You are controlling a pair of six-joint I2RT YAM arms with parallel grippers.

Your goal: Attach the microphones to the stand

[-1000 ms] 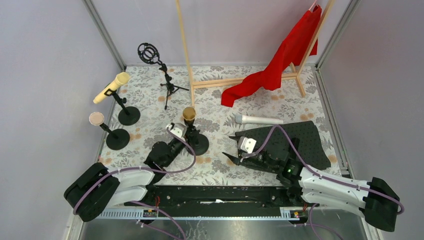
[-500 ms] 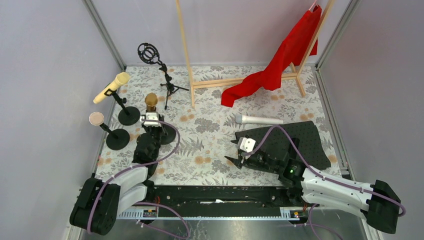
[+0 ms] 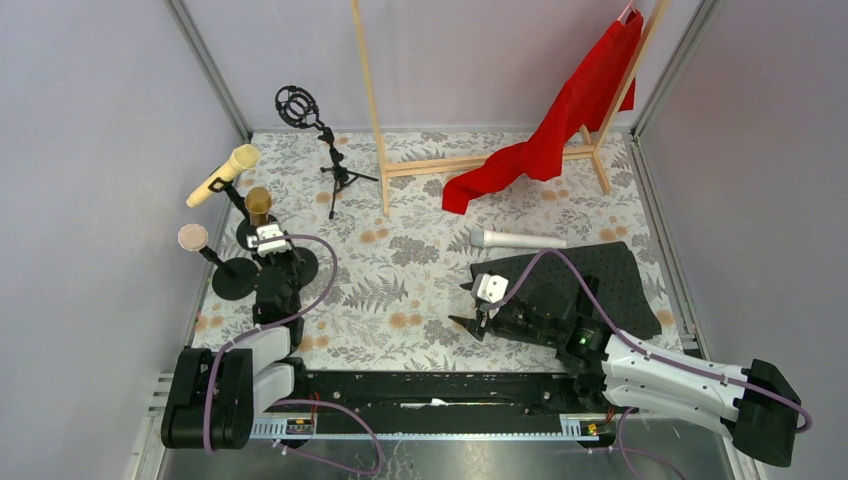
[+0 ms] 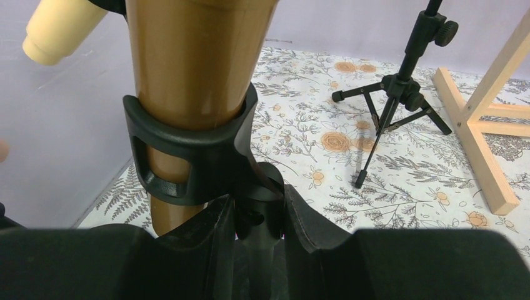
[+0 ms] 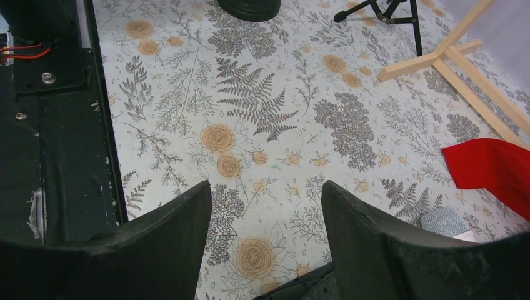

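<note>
Left gripper (image 4: 259,226) is clamping the stand (image 4: 206,156) by its post, gold mic (image 4: 187,56) sitting upright in it, at 9 o'clock on the table (image 3: 420,262). Right gripper (image 5: 265,209) is hanging open and empty, white mic (image 3: 520,240) lying at its 1 o'clock.

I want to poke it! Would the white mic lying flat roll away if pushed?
Probably: the white mic lies on its side, and its slim body looks round. It looks stiff too, lying quite straight. Its wider head might make it curve.
</note>
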